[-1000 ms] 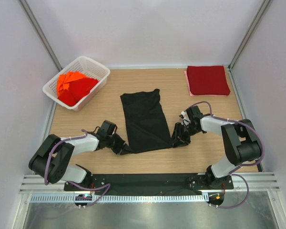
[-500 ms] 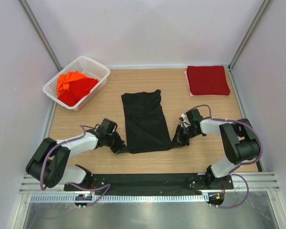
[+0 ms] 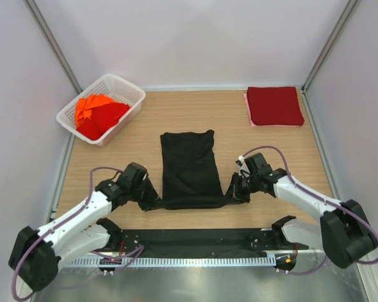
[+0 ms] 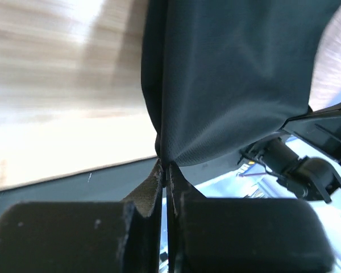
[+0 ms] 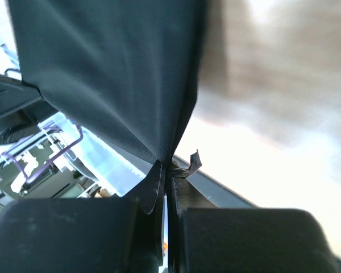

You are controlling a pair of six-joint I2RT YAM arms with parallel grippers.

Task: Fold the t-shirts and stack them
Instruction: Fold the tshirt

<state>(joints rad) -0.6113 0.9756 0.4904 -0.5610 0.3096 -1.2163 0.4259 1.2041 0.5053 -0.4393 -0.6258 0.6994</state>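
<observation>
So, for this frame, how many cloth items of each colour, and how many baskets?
Black cloth t-shirt: 1
Dark red folded cloth t-shirt: 1
Orange-red cloth heap: 1, separate shirts not countable
White plastic lattice basket: 1
Total: 4

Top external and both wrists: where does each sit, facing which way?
Top external: above and behind the arms, looking down at the table; both arms show.
Left wrist: on the left arm, looking along the left gripper, shut on the black shirt.
Right wrist: likewise; right gripper shut on the shirt's other side.
All three share the black shirt.
</observation>
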